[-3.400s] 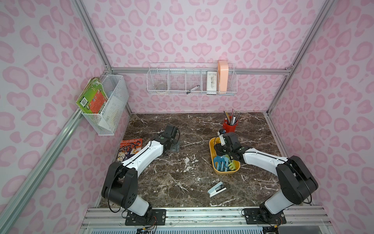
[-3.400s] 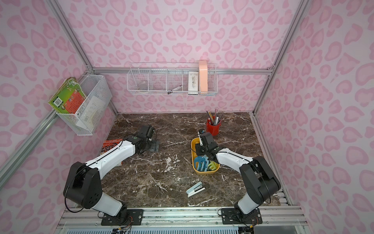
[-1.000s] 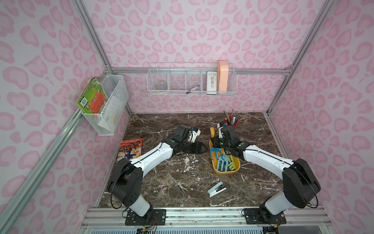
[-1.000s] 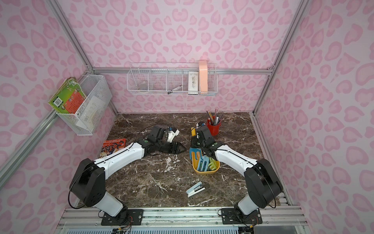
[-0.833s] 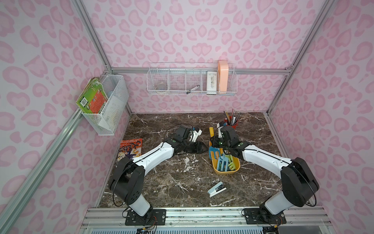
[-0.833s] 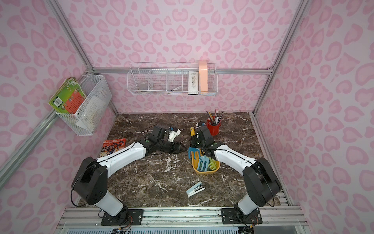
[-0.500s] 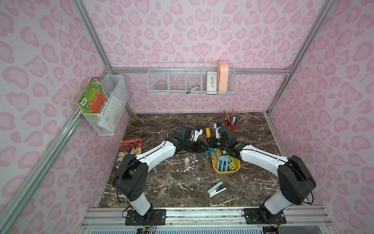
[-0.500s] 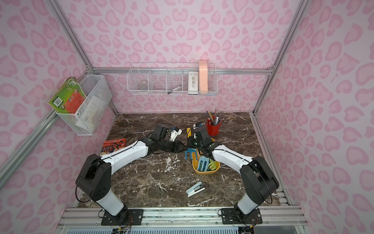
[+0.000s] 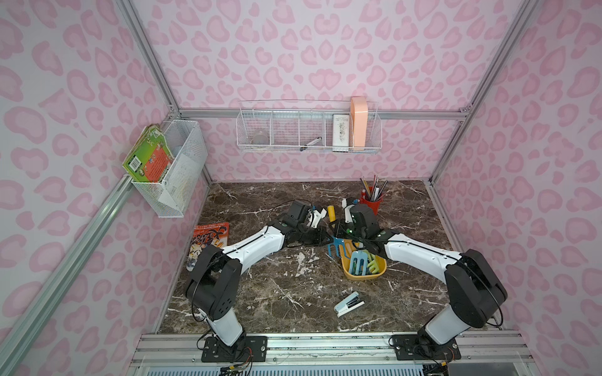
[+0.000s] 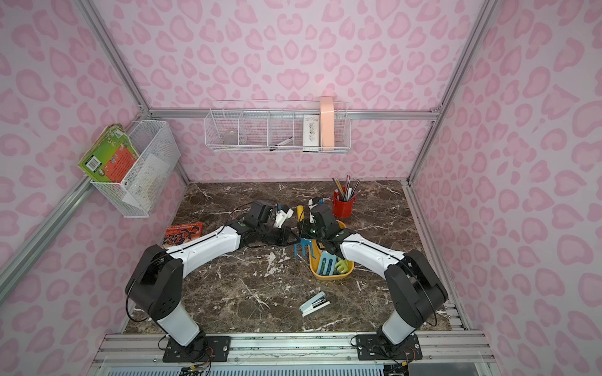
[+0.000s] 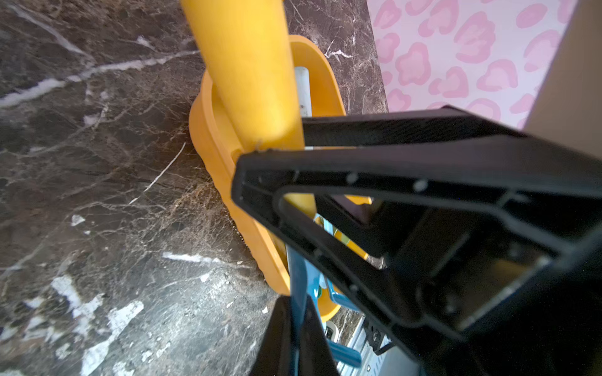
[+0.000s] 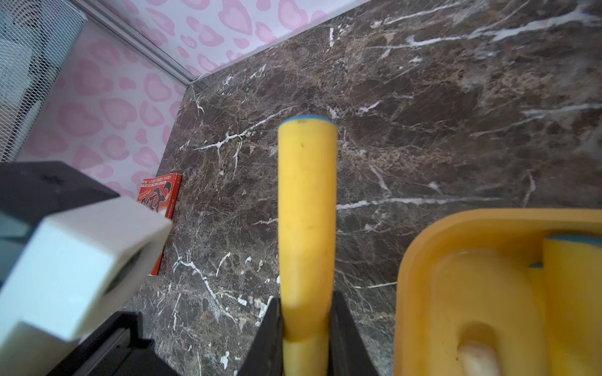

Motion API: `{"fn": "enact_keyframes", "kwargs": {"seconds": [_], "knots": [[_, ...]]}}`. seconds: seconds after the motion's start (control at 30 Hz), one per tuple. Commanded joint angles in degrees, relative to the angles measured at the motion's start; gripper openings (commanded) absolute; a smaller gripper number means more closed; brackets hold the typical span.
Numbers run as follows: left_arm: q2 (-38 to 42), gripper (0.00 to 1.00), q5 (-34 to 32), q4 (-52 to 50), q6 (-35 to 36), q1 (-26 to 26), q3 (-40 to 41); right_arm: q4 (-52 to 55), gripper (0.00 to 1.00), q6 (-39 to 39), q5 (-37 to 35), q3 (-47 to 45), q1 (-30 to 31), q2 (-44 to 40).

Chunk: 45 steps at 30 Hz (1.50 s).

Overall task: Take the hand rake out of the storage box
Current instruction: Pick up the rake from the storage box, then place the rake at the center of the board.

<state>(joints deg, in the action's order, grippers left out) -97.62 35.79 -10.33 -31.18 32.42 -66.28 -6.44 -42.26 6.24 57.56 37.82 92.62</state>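
Located outside the storage box (image 9: pixel 363 276), a shallow yellow plastic tub with rounded corners and smooth glossy walls: a plastic hand rake (image 9: pixel 335 244) with a flat blue tined head and a round, tapering yellow handle ending in a blue cap. Positioned just beside the tub's rim on the robot's left side, handle angled up toward the back wall, head low over the counter (image 9: pixel 277 293); contact between tines and counter not determinable. Gripped at the thin blue neck by the left claw (image 11: pixel 294 325), jaws together on it with almost no gap. Gripped at the lower handle by the right claw (image 12: pixel 306 312), jaws narrowly parted, both black fingers pressed against the yellow plastic. Inside the tub: a pale blue fork-shaped tool (image 9: pixel 356 260), a light green pronged tool (image 9: pixel 374 264) and a second yellow handle (image 12: pixel 573 293) with a blue cap. Supported throughout by dark brown marble-patterned stone with white veins. Near the back of the counter, a red cylindrical pencil cup (image 9: pixel 371 204) filled with upright pencils. Toward the front, a white and blue stapler (image 9: pixel 349 303); at the robot's left edge, a flat orange booklet (image 9: pixel 208 239). On the back wall, a white wire basket (image 9: pixel 308 150) with dividers, holding among other things a peach rounded slab (image 9: pixel 358 125).
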Motion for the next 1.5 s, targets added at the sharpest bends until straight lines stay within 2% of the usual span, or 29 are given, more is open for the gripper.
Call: {"fn": "enact_keyframes", "kwargs": {"seconds": [0.0,0.17,0.37,0.53,0.7,0.97,1.23,1.47], "knots": [[0.3,0.0,1.2,1.1,-0.7,0.0,0.8,-3.5,0.16,0.8,1.4,-0.7,0.1,0.1],[0.4,0.0,0.4,-0.5,0.2,-0.9,0.5,-3.7,0.44,5.4,1.8,-1.4,0.0,-0.1],[1.0,0.0,1.7,-11.1,7.3,-5.5,-2.2,-2.1,0.64,9.0,2.2,-2.9,-0.6,-4.0],[2.3,0.0,1.6,-23.7,15.8,-12.2,-3.3,0.7,0.68,11.4,2.1,-4.5,-1.6,-8.2],[2.1,0.0,-4.7,-39.3,25.6,-17.6,-5.8,-0.2,0.68,12.3,1.9,-8.5,-2.9,-11.5],[0.5,0.0,-8.2,-49.5,36.1,-23.2,-8.8,1.9,0.68,13.3,5.2,-7.6,-2.7,-8.3],[-3.6,0.0,-13.7,-49.3,36.6,-24.6,-8.1,3.2,0.68,13.7,5.6,-5.5,-1.3,-5.2],[-4.4,0.0,-14.8,-43.5,35.6,-26.3,-3.0,5.0,0.68,13.9,5.3,-5.1,-0.6,-4.8]]}}
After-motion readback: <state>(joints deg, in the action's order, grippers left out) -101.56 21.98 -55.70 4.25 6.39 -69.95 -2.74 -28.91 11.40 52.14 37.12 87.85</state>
